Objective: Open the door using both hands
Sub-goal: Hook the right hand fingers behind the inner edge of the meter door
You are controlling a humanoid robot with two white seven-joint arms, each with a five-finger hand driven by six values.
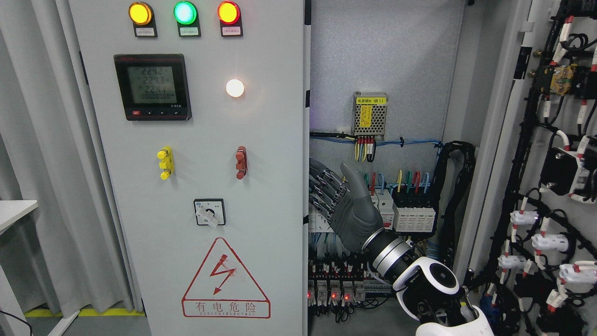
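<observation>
The grey left door (196,186) fills the left half of the head view and carries lamps, a meter, switches and a red warning triangle. The right door (550,163) is swung wide, its wired inner side facing me. My right hand (326,196) reaches from the lower right into the cabinet. Its fingers (322,189) stretch left up to the left door's free edge (307,186), with the thumb pointing up. Nothing shows in its grasp. The left arm is out of sight.
Inside the cabinet are a power supply (370,113), rows of breakers (410,212) and coloured wires right behind the hand. A black cable bundle (459,186) runs down the cabinet's right side. Grey curtains (42,163) and a white table corner (14,210) are at the left.
</observation>
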